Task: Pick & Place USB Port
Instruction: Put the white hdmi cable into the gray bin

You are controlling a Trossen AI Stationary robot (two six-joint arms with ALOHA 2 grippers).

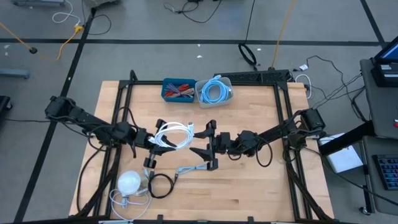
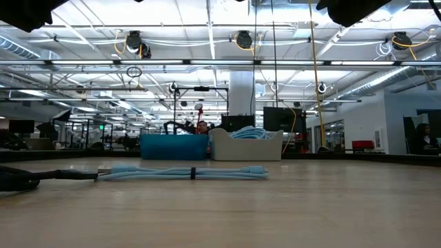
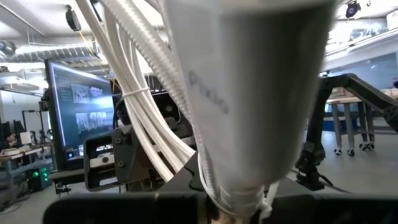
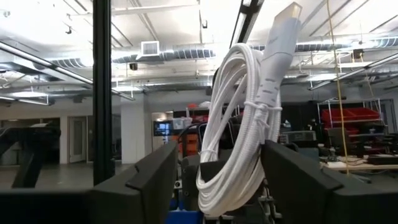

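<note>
- My left claw (image 1: 151, 142) was clamped on the white coiled cable (image 1: 174, 134) above the bench (image 1: 249, 193).
- My right claw (image 1: 209, 147) stood open beside it, gripping nothing.

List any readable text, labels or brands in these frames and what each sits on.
Embossed word on the white USB plug in the left gripper: too blurred to read.
Screen content on the monitor behind it: too small to read.
White coiled cable before the right gripper: no markings.
Blue bin, white bin: no labels visible.
</note>
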